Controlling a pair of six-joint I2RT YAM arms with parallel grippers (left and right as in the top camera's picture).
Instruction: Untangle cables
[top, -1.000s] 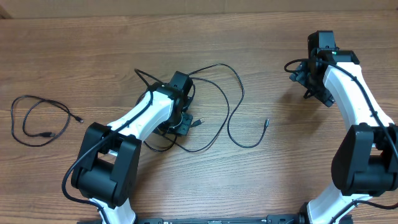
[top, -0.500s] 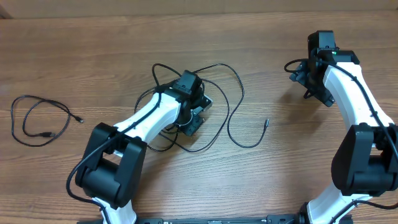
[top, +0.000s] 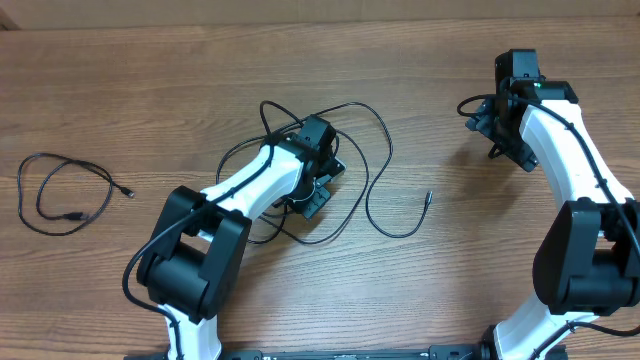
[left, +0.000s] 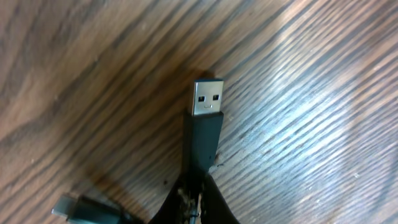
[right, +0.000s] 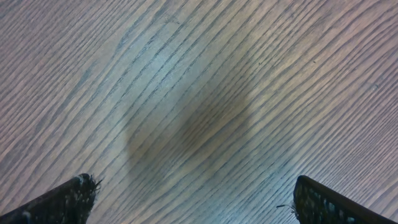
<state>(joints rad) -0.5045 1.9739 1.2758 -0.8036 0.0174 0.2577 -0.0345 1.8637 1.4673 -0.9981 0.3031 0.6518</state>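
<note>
A single cable (top: 66, 216) was laid in a loose loop at the left of the table (top: 150, 80). At the centre, the tangled cables (top: 368, 200) were spread, their USB plug (left: 206, 109) pinched by the left gripper (left: 196, 200). The right gripper (right: 196, 198) was held spread wide over bare wood.
</note>
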